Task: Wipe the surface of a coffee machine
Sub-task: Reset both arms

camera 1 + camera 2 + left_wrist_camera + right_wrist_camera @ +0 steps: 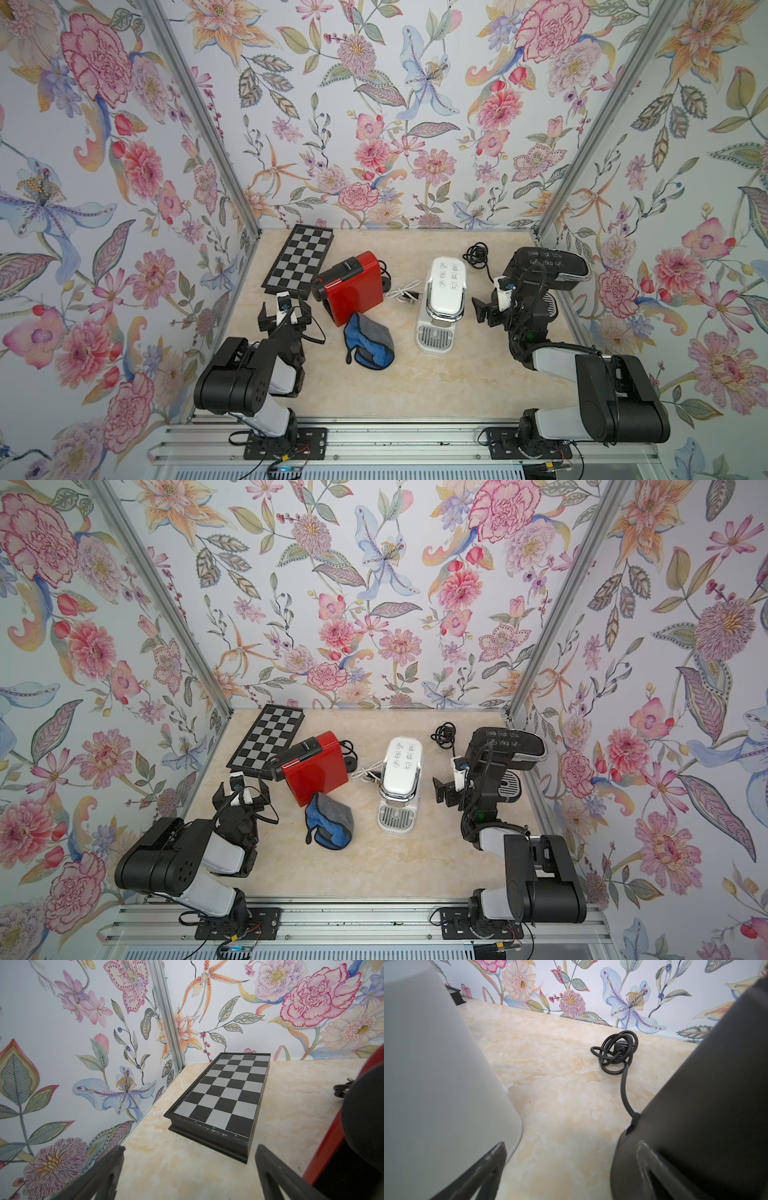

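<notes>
- The cloth (369, 340), blue with a grey side, lies crumpled on the pale marbled surface (415, 386) just below the centre of both top views. No pincer touches it. Its far edge sits right at the near corner of the red coffee machine (353, 291); I cannot tell whether they touch.
- The left pincer (190, 1147) is released, its jaws spread wide with nothing between them. It hovers left of centre, pointing at the chessboard.
- The white coffee machine (444, 291) stands upright right of centre. Its slotted drip tray is nearest, with a chrome band above it and six icons on the glossy top panel.
- The right pincer (571, 1144) is also released and empty. It sits in the gap between the white machine and the black coffee machine (548, 264).
- The red machine has a boxy red body, and its black front end is turned toward the chessboard.
- The black machine, at the right edge of the surface, is partly hidden by the right arm. Icons show on its top.
- A white cord (403, 293) lies between the red and white machines.
- A black cord (616, 1053) is coiled near the back wall and runs into the black machine.
- The chessboard (299, 259), a folded case, lies shut in the far left corner, so its contents are hidden.
</notes>
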`<action>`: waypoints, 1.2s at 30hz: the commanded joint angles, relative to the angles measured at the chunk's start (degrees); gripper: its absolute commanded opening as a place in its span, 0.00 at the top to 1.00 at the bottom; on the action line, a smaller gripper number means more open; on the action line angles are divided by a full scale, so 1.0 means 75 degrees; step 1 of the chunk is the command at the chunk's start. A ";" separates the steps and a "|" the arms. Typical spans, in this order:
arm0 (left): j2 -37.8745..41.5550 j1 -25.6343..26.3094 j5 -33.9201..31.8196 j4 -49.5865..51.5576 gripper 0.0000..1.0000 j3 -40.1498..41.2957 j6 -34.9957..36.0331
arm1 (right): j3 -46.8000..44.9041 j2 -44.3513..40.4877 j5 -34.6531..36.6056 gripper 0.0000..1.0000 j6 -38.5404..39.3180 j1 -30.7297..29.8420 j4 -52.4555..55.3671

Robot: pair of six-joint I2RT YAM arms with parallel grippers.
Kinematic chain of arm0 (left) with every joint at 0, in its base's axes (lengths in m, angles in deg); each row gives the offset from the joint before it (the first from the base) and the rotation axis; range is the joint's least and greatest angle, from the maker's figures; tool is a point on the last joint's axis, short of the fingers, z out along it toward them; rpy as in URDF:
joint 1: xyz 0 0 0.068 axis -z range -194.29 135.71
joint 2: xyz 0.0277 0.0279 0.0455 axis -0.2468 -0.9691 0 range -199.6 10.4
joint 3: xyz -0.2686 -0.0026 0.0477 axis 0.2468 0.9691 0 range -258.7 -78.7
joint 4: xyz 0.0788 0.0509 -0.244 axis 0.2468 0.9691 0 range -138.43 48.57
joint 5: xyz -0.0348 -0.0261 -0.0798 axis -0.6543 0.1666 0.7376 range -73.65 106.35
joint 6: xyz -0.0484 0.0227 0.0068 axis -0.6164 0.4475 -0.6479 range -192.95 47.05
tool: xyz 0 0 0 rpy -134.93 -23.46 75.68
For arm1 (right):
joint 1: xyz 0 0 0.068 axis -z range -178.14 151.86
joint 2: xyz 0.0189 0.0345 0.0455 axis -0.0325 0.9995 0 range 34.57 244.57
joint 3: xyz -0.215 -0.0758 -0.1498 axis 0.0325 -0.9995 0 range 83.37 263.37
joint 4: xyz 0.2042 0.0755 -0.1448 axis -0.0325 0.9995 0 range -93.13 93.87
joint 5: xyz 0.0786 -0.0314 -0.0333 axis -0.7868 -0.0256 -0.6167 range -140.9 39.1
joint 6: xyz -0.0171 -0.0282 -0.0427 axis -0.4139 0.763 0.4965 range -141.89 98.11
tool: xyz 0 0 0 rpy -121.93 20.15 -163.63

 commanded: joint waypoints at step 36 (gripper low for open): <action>-0.0007 -0.0061 -0.0036 0.0022 0.01 -0.0241 0.0074 | -0.0646 0.0932 0.3181 0.00 -0.0744 -0.0301 -0.2409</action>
